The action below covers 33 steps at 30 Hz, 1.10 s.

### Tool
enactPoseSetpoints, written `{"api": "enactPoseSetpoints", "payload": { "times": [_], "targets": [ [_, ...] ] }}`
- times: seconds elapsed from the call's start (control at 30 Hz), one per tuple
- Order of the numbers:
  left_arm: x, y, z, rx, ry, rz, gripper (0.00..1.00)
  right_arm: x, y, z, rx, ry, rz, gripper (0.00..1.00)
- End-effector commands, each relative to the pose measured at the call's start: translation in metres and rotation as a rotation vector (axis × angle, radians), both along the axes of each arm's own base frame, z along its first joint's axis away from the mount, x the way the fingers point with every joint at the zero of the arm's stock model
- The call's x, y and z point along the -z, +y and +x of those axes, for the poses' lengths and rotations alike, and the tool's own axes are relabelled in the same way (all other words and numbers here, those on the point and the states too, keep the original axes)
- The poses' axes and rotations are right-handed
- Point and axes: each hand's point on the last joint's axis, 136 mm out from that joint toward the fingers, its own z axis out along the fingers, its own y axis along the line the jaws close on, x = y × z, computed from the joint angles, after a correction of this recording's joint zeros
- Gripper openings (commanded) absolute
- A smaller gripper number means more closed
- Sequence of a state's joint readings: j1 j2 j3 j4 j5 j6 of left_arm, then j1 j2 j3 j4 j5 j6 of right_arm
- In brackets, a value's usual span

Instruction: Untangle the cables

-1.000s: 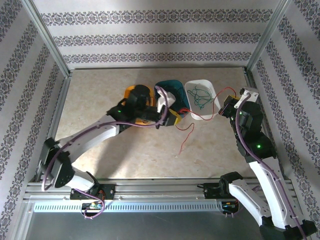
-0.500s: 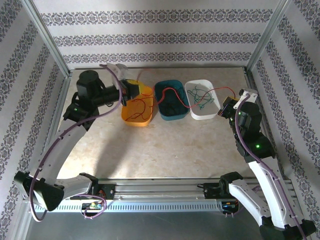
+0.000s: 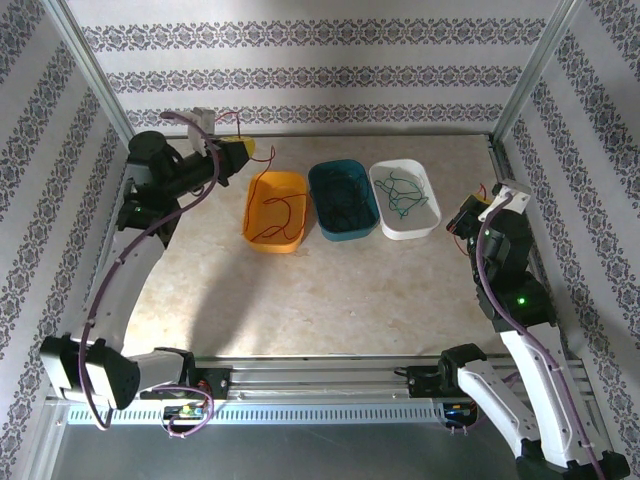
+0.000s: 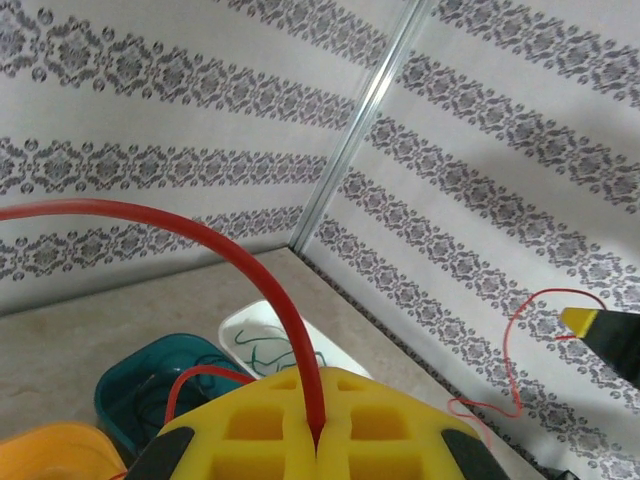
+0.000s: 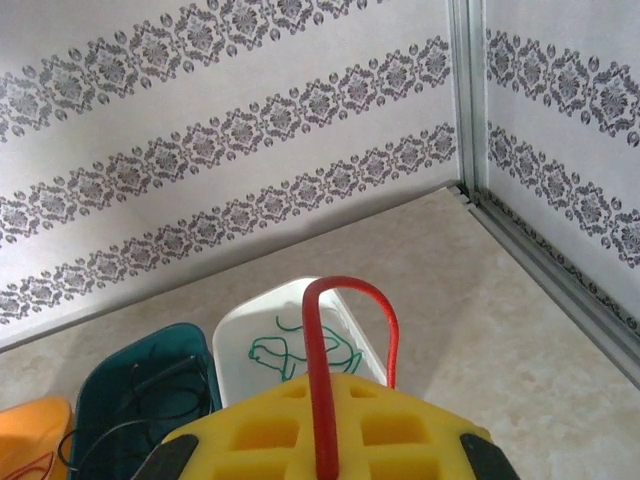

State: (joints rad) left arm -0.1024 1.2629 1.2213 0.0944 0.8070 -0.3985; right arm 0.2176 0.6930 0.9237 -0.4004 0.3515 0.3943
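Tension is our worry: our left fingers (image 3: 235,153), upper left in the top view, pinch the red cable (image 4: 250,270) rising from the orange tub (image 3: 273,247); our right fingers (image 5: 400,405), far right, clamp red cable too. A hard pull could tip that tub or slip a grip.

- Your left wrist view cuts the left gripper (image 4: 315,445) off at the bottom edge; the red cable (image 4: 312,400) pinched in it leaves by the left edge
- The right gripper (image 4: 600,330) is cropped at that frame's right edge
- Your right wrist view clips the orange bin (image 5: 30,435) at the lower left corner
- From above, the black cables (image 3: 345,202) in the teal bin (image 3: 318,185) are too fine to trace
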Motion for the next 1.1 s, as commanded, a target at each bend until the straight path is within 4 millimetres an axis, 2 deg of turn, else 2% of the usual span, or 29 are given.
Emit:
{"api": "enactPoseSetpoints", "payload": {
  "times": [0.0,0.13,0.2,0.27,0.47,0.6,0.7,0.77,0.83,0.97,1.03,1.07],
  "targets": [
    [0.014,0.005,0.023,-0.044,-0.018,0.002,0.0,0.002,0.002,0.002,-0.01,-0.008,0.012,0.0],
    [0.044,0.003,0.048,-0.053,0.012,-0.001,0.0,0.002,0.004,0.003,-0.023,-0.006,0.013,0.0],
    [0.064,0.0,0.058,-0.058,0.051,0.002,0.0,0.001,0.004,0.002,-0.026,-0.008,0.017,0.0],
    [0.093,-0.001,0.065,-0.065,0.109,0.015,0.0,0.0,0.005,0.002,-0.029,-0.01,0.018,0.0],
    [0.185,-0.009,0.06,-0.033,0.328,0.062,0.0,0.001,0.005,0.001,-0.033,-0.011,0.016,0.0],
    [0.233,-0.022,0.048,0.012,0.456,0.115,0.0,0.003,0.007,0.004,-0.041,-0.006,0.029,0.0],
    [0.246,-0.026,0.044,0.028,0.486,0.132,0.08,0.002,0.01,0.004,-0.052,-0.008,0.037,0.0],
    [0.249,-0.026,0.043,0.032,0.498,0.136,0.22,0.003,0.01,0.004,-0.055,-0.005,0.035,0.0],
    [0.25,-0.027,0.043,0.039,0.512,0.143,0.41,0.003,0.01,0.003,-0.055,-0.005,0.035,0.0],
    [0.232,-0.035,0.04,0.079,0.481,0.129,0.51,0.004,0.011,0.002,-0.062,-0.004,0.035,0.0],
    [0.224,-0.042,0.038,0.102,0.471,0.145,0.63,0.005,0.011,0.003,-0.065,0.0,0.035,0.0],
    [0.224,-0.044,0.038,0.1,0.47,0.165,0.66,0.005,0.012,0.003,-0.068,0.0,0.036,0.0]
  ]
}}
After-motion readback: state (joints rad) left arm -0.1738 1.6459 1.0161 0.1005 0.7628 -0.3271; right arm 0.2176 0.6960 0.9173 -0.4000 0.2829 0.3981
